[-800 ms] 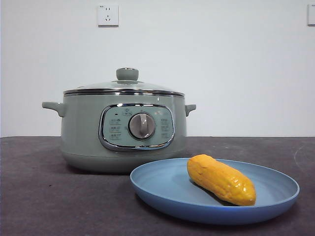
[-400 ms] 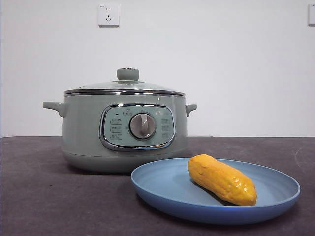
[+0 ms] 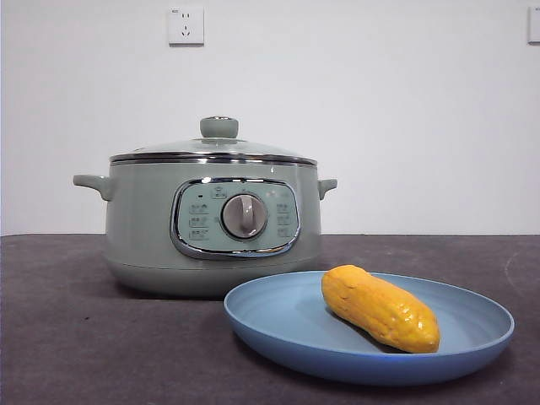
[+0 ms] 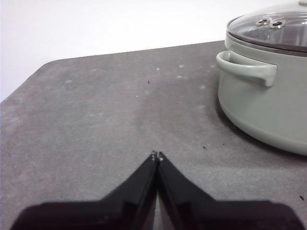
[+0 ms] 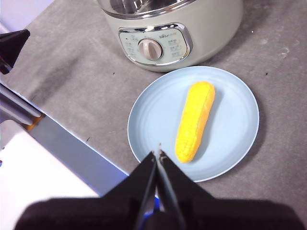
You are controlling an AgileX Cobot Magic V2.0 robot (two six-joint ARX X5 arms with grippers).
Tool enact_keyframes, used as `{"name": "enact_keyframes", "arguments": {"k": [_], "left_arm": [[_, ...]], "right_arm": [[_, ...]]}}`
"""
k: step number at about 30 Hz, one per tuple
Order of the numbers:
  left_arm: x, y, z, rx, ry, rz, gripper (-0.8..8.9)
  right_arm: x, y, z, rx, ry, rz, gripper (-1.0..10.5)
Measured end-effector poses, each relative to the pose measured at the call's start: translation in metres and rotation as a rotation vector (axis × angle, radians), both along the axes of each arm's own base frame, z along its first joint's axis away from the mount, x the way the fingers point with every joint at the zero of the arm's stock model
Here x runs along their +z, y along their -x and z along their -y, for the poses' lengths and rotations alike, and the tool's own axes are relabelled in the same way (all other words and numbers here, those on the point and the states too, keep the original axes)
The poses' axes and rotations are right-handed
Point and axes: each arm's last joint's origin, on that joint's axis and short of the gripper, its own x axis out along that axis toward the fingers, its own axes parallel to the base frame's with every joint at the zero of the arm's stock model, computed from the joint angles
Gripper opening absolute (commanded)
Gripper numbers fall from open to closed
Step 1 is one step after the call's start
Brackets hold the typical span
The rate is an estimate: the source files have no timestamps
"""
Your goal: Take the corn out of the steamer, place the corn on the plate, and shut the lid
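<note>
From where I sit, the corn lies on the plate, slanted across its right half, one tapered end toward the steamer and the other toward the plate's near rim. The plate rests on the dark grey table just in front of the steamer and a little to its right — in the front view its rim overlaps the pot's base, so I can't tell whether the two touch. The lid sits level on the steamer, its chrome rim flush all round and the pale green knob upright in the middle. On the front panel the grey dial faces me. My left end effector hangs over bare table off to the steamer's handle side, well apart from the pot, jaws pressed together and holding nothing. My right end effector hovers above the plate's near edge, close to the corn's end but not touching it — jaws likewise pressed together, empty. In the right wrist view the corn shows bright yellow, lying lengthwise with its far end pointing to the right of the dial. A white wall socket sits on the wall above the pot.
</note>
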Motion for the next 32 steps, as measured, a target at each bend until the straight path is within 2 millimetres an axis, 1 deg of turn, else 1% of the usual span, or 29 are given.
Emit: {"name": "enact_keyframes", "arguments": {"k": [10,13,15,19,24,28,32], "left_arm": [[0.0,0.0,0.0,0.001,0.004,0.0,-0.04],[0.0,0.0,0.0,0.001,0.005,0.0,-0.04],[0.0,0.0,0.0,0.001,0.006,0.0,-0.04],[0.0,0.0,0.0,0.001,0.006,0.0,-0.04],[0.0,0.0,0.0,0.001,0.006,0.0,-0.04],[0.0,0.0,0.0,0.001,0.006,0.0,-0.04],[0.0,0.0,0.0,0.001,0.006,0.0,-0.04]], "right_arm": [[0.0,0.0,0.0,-0.003,0.009,0.013,0.0],[0.005,-0.003,0.004,-0.067,0.024,0.1,0.0],[0.011,-0.005,0.007,-0.111,0.003,0.18,0.0],[0.022,-0.009,0.019,-0.219,-0.034,0.319,0.0],[0.024,-0.011,0.036,-0.385,0.038,0.426,0.0],[0.014,-0.015,0.043,-0.475,0.043,0.577,0.0],[-0.01,-0.019,0.045,-0.517,0.011,0.702,0.0]]}}
